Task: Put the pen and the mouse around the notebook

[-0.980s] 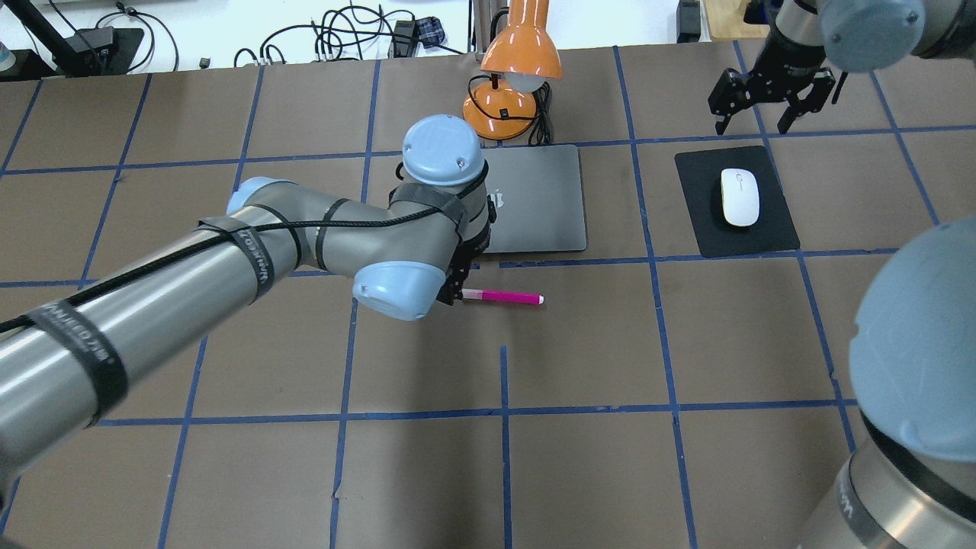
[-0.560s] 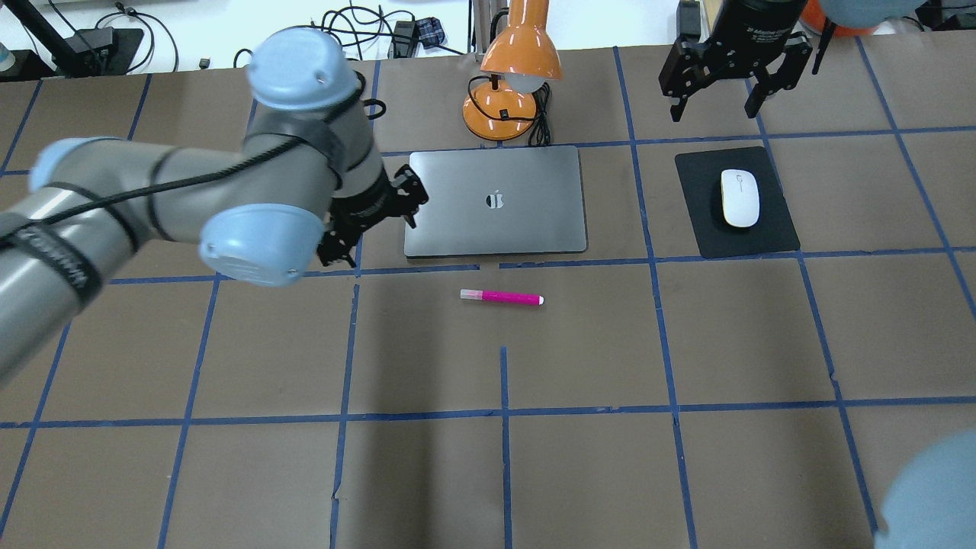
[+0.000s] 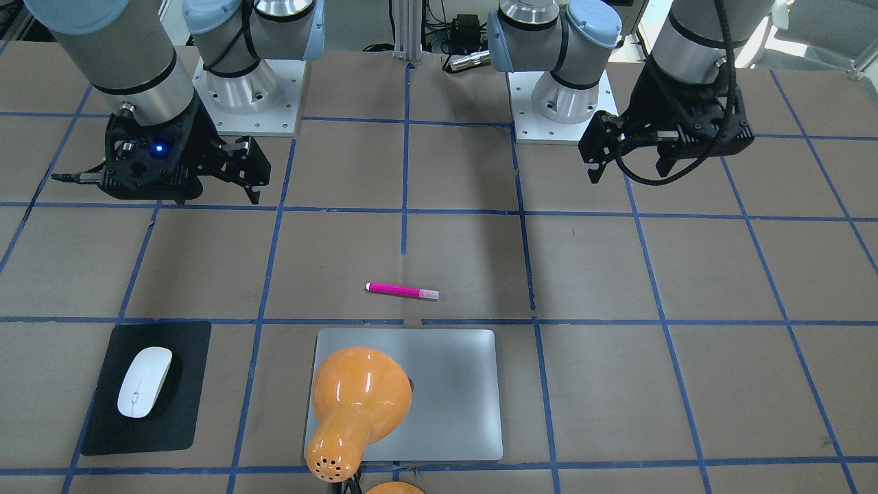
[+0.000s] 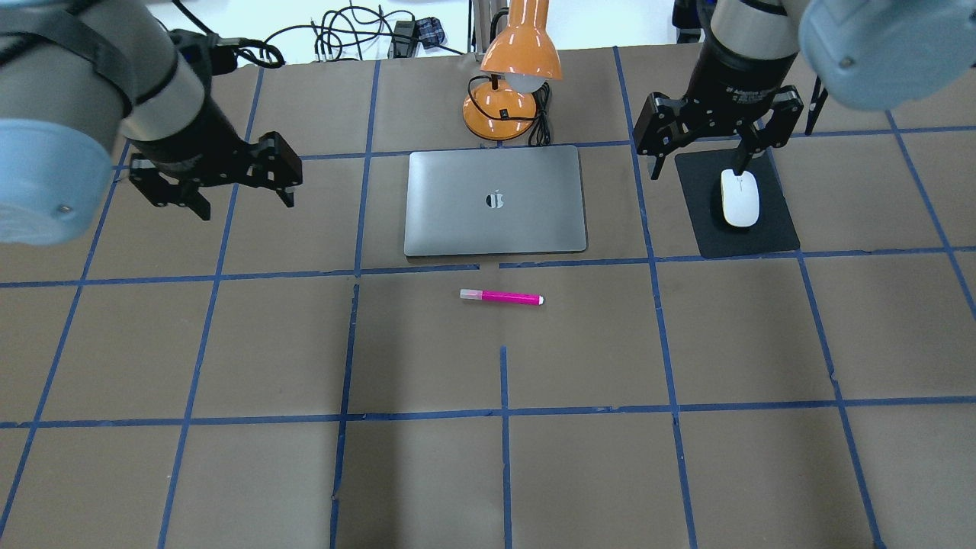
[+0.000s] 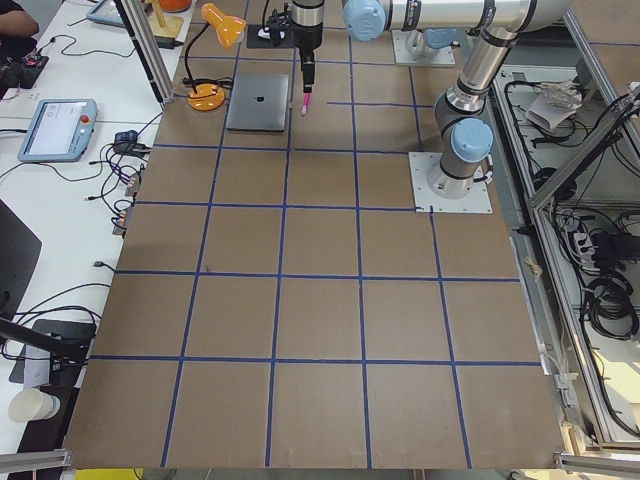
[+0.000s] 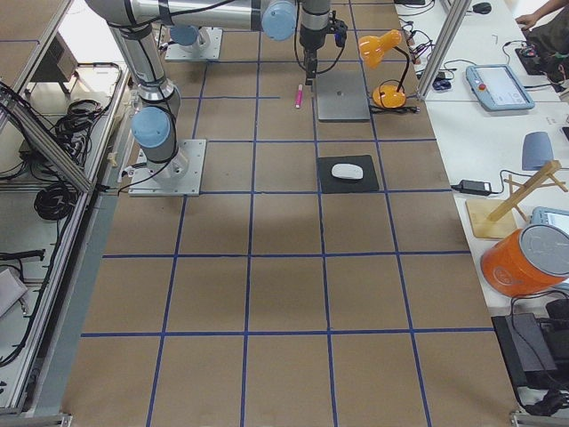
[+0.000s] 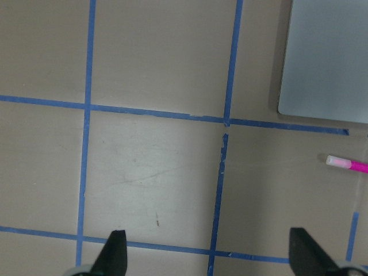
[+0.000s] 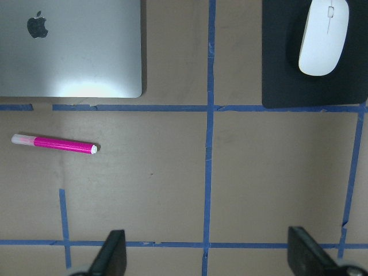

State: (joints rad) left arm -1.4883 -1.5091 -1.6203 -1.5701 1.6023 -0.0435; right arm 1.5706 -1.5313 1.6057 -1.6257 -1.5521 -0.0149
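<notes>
The magenta pen lies flat on the table just in front of the silver notebook, touched by nothing. The white mouse rests on a black pad to the notebook's right. My left gripper hovers open to the left of the notebook, holding nothing. My right gripper hangs open over the pad's far left edge, also holding nothing. In the left wrist view the pen and a notebook corner show at the right. The right wrist view shows the pen, the notebook and the mouse.
An orange desk lamp stands behind the notebook, its cord trailing beside the base. Blue tape lines grid the brown table. Cables and equipment lie beyond the far edge.
My left gripper drew back from the pen's cap end to the far left of the notebook; the pen stayed put. My right gripper shifted left and nearer, to the pad's edge.
</notes>
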